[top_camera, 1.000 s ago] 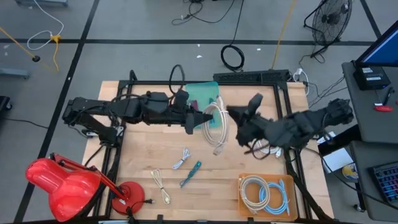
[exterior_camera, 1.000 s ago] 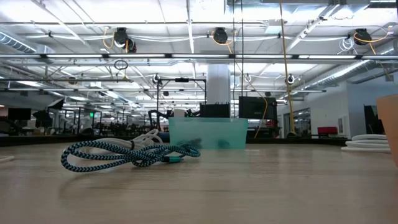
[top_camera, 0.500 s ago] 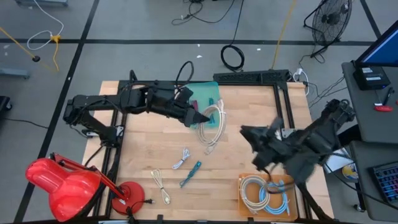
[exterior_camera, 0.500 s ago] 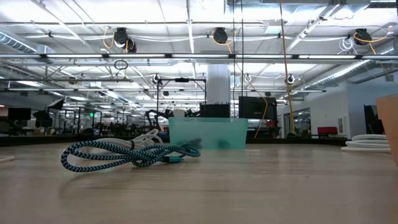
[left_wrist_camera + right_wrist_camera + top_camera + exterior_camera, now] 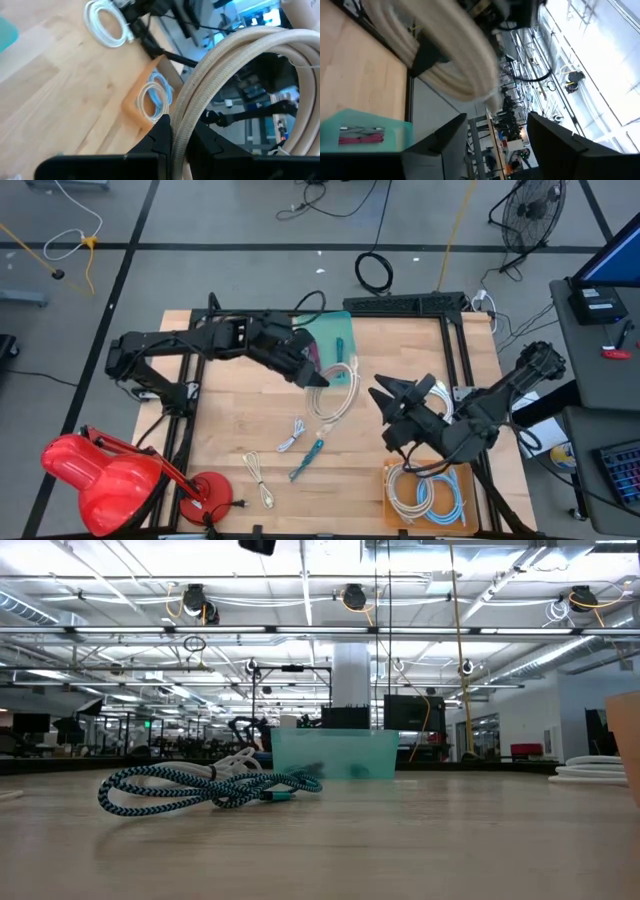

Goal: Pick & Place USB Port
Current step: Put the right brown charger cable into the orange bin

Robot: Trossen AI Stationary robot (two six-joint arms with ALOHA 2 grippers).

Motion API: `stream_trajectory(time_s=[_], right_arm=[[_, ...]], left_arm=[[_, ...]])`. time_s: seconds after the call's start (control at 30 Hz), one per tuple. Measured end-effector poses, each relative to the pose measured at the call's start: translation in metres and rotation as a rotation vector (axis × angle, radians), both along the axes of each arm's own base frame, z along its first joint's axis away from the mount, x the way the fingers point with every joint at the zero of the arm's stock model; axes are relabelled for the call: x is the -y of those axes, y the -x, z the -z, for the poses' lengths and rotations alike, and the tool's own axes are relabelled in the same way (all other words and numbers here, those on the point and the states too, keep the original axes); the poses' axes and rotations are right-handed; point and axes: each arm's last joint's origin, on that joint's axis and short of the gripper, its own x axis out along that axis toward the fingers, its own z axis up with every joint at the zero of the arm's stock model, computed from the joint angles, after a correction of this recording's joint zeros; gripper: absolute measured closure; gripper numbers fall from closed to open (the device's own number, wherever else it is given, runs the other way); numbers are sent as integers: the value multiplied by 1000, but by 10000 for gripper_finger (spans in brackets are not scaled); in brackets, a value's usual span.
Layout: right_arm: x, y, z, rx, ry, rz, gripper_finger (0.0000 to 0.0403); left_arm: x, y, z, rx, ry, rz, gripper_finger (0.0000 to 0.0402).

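**White cable lifted beside teal bin**

Left tool (image 5: 318,377) grips the white cable (image 5: 335,395), hanging just beside the teal bin (image 5: 335,330). Right tool (image 5: 400,393), fingers spread, empty, hovers farther off near the orange tray (image 5: 392,498). Loose cords (image 5: 300,445) lie below on the tabletop (image 5: 230,430).

One camera looks straight down on the tabletop (image 5: 400,370); another sits level on it. Both share the teal bin (image 5: 330,330), as does the right wrist.

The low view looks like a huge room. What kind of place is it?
Probably a big workshop or robotics lab: ceiling cable reels, metal work frames in the room behind, and a robot table strewn with cables.
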Motion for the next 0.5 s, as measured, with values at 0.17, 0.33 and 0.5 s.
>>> stream_trajectory(time_s=[0.17, 0.33, 0.5], right_arm=[[-2, -2, 2, -6, -2, -38, 200], [-2, -2, 1, 5, -20, -68, 206], [-2, -4, 5, 30, -86, -127, 208]], left_arm=[[-14, -3, 4, -18, 55, 1, 368], [-25, -7, 9, -31, 108, 7, 368], [-29, -18, 19, -53, 149, 12, 368]])
